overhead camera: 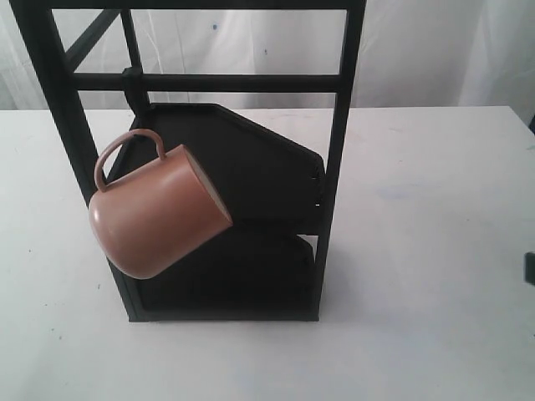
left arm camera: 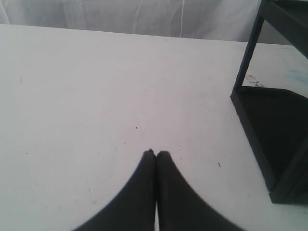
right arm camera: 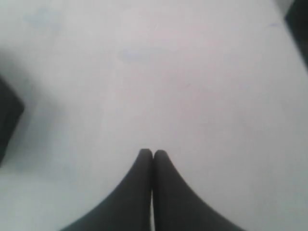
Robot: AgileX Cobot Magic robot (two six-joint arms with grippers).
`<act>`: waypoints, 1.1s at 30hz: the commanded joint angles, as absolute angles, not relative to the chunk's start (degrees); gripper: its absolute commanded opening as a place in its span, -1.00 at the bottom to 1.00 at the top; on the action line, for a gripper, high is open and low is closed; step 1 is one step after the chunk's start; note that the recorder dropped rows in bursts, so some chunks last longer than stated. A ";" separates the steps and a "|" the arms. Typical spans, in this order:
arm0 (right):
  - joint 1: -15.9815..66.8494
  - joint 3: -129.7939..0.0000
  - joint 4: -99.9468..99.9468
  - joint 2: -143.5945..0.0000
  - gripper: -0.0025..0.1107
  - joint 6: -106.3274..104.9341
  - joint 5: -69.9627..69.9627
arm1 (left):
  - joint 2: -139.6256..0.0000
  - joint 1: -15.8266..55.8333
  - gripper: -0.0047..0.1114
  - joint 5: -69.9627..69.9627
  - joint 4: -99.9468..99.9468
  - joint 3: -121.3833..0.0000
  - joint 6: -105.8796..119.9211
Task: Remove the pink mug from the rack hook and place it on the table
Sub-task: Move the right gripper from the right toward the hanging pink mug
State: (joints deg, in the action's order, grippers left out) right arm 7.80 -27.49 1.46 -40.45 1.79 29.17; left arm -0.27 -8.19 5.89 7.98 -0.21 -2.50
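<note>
The pink mug [overhead camera: 155,215] hangs tilted by its loop handle from a hook [overhead camera: 132,93] on the black rack [overhead camera: 333,159], mouth turned to the right, in the exterior view. Below it lies the white table [overhead camera: 418,276]. Neither arm shows in that view, apart from a dark sliver at its right edge. My left gripper [left arm camera: 156,153] is shut and empty over bare table, with the rack's base [left arm camera: 269,139] off to one side. My right gripper [right arm camera: 153,152] is also shut and empty above the tabletop [right arm camera: 159,72]. Neither wrist view shows the mug.
The rack has two dark shelves [overhead camera: 251,159] behind and under the mug, plus cross bars above. A white curtain [overhead camera: 418,50] backs the table. A dark object [right arm camera: 8,115] sits at the right wrist view's edge.
</note>
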 commanded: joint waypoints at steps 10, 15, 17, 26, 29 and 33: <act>13.77 -30.74 -57.48 -49.89 -0.96 -67.78 65.74 | -0.54 -7.88 -0.92 5.64 8.42 0.00 -2.55; 14.26 -30.74 -64.42 -49.46 -0.96 -66.79 69.96 | -0.54 -7.88 -0.92 5.64 8.42 0.00 -2.55; 14.26 -30.74 -66.65 -49.46 -0.96 -65.96 69.96 | -0.58 -7.88 -0.92 5.64 8.42 0.00 -2.55; 20.62 -38.94 -65.55 -49.46 -0.96 -55.01 69.96 | -0.58 -7.88 -0.92 5.64 8.42 0.00 -2.55; 25.77 -43.44 -49.25 -49.46 -0.96 -40.24 69.96 | -0.58 -7.88 -0.92 5.64 8.42 0.00 -2.55; 32.46 -47.43 -36.35 -49.75 -0.96 -27.40 69.96 | -0.58 -7.88 -0.92 5.64 8.42 0.00 -2.55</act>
